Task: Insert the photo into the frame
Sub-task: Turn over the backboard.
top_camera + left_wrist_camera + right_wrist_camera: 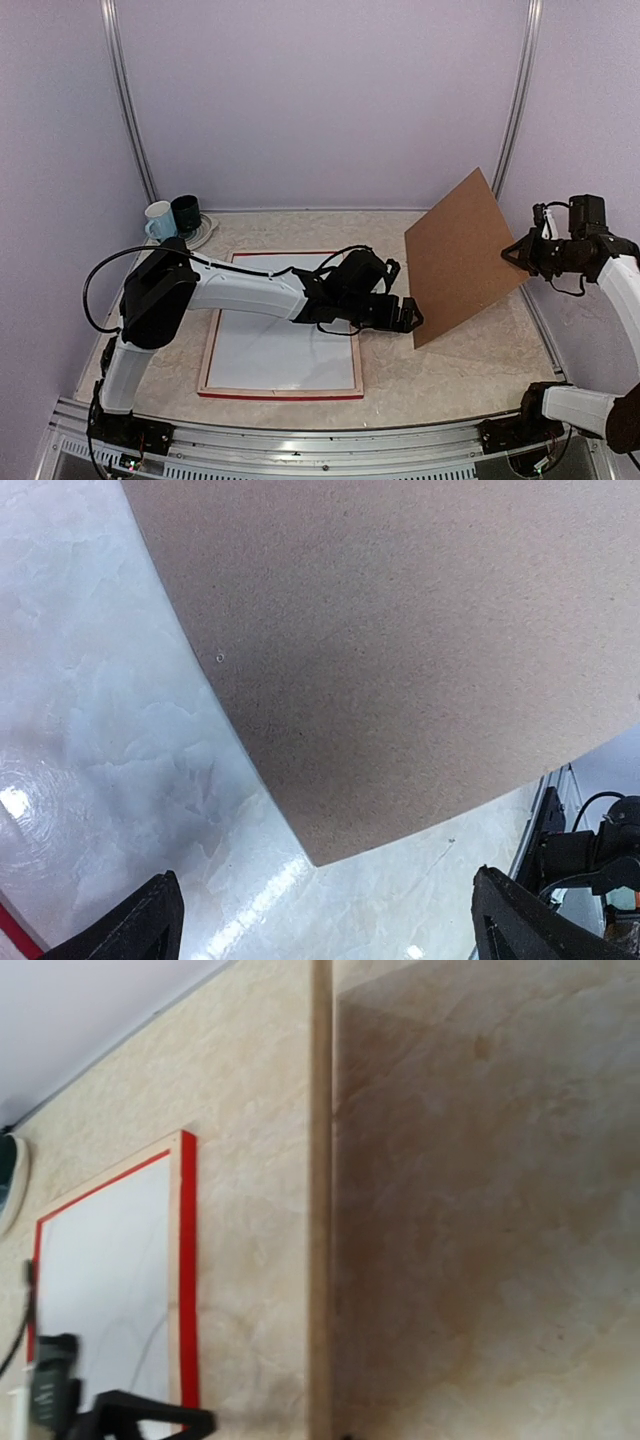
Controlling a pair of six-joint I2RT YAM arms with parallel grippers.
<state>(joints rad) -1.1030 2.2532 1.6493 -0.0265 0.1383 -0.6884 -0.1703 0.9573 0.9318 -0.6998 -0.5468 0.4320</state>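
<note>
The frame (208,352) lies flat on the table at left of centre, with a red edge and pale wood sides. A plain white sheet (270,352) fills it; by its look it is the photo lying face down. My right gripper (520,254) is shut on the right edge of a brown backing board (465,255), which hangs tilted above the table's right half. My left gripper (412,318) is open and empty, just short of the board's lowest corner (312,858). The right wrist view shows the board edge-on (321,1210), with the frame (187,1260) and white sheet (110,1270) to its left.
A white mug (160,220) and a dark mug (186,212) stand on a plate at the back left corner. Pale walls with metal rails close in the table on three sides. My left forearm stretches across the frame's upper part.
</note>
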